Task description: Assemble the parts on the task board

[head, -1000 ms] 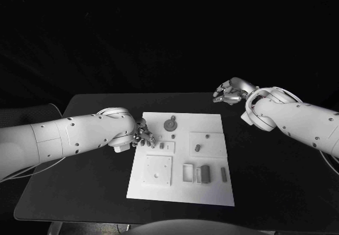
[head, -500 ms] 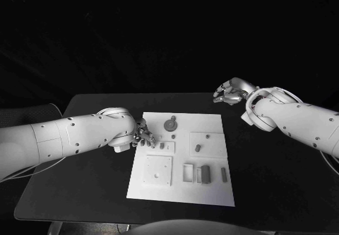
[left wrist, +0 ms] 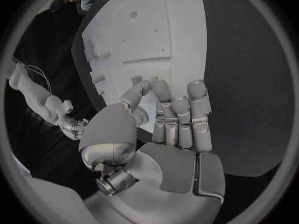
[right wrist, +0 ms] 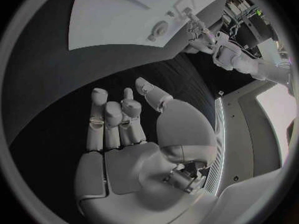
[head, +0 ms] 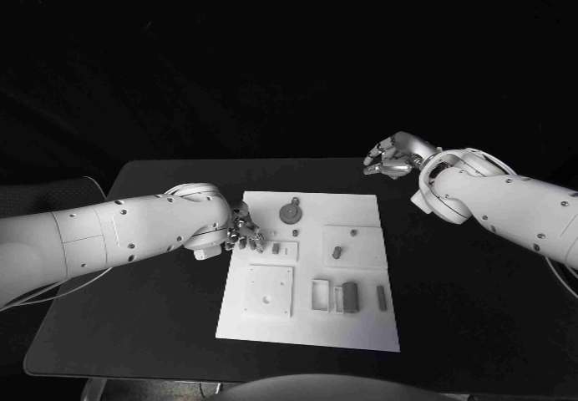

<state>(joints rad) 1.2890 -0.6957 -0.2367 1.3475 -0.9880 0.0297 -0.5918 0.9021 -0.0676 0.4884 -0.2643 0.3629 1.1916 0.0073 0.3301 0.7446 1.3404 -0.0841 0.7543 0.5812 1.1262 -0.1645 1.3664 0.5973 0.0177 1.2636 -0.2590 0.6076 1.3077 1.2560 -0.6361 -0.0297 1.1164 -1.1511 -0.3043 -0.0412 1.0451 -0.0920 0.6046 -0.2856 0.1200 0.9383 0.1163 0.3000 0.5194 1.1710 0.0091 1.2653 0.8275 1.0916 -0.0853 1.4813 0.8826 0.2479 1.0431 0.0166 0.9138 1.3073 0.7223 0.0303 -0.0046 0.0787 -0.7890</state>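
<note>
Spreading across the frame, the black table (head: 144, 317) is topped at its middle by the white task board (head: 311, 322). At the board's left edge the left hand (head: 245, 233) is poised, fingers curled and close together, tips beside a small grey peg (head: 277, 248). Well apart, past the far right corner, the right hand (head: 392, 155) is held above the table, fingers loosely parted, nothing held. A round grey part (head: 291, 212) is seen near the far edge.
</note>
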